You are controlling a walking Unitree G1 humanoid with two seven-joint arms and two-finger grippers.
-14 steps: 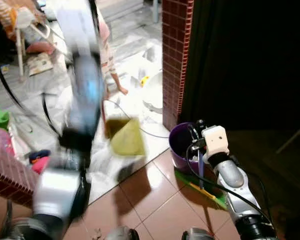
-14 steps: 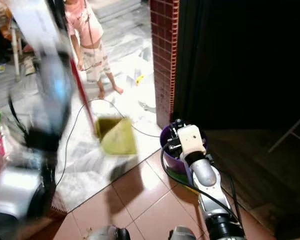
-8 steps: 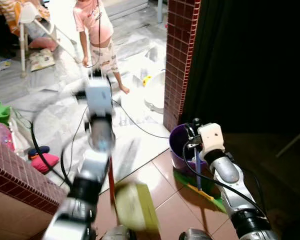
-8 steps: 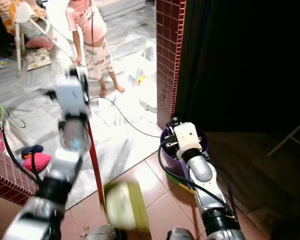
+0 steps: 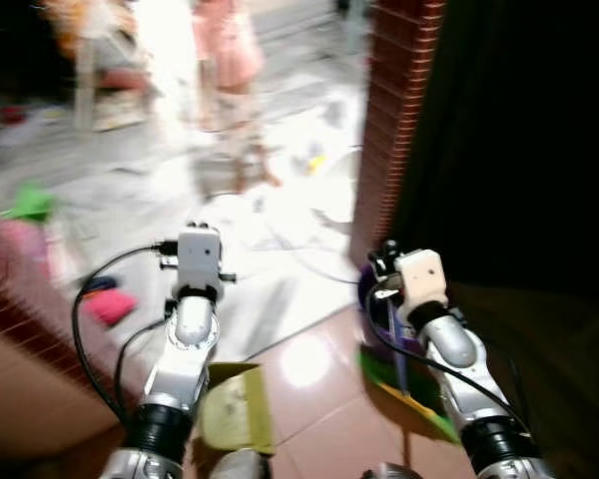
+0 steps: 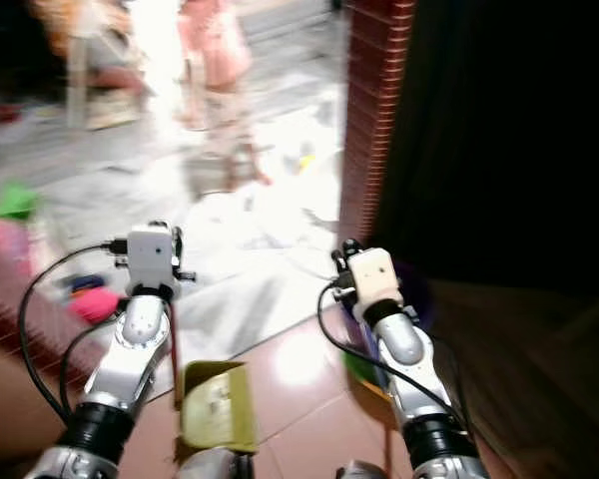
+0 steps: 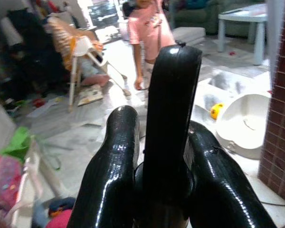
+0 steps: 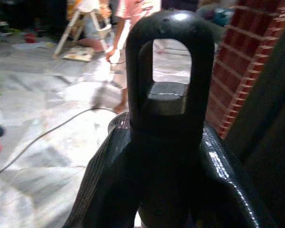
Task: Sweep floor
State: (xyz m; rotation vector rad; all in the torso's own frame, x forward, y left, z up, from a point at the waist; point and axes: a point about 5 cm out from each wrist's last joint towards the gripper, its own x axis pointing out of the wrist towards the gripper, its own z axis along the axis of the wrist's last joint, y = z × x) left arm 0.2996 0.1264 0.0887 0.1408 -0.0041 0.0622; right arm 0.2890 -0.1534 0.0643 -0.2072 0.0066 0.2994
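The left claw (image 7: 156, 156) was clamped on a glossy black dustpan handle (image 7: 171, 118) standing upright between its fingers, the yellow-green dustpan (image 5: 235, 409) hanging below over brown floor tiles (image 5: 309, 399). The right claw (image 8: 164, 156) gripped the broom handle (image 8: 168, 76), upright, its looped black end topmost, green bristles (image 5: 399, 384) below.
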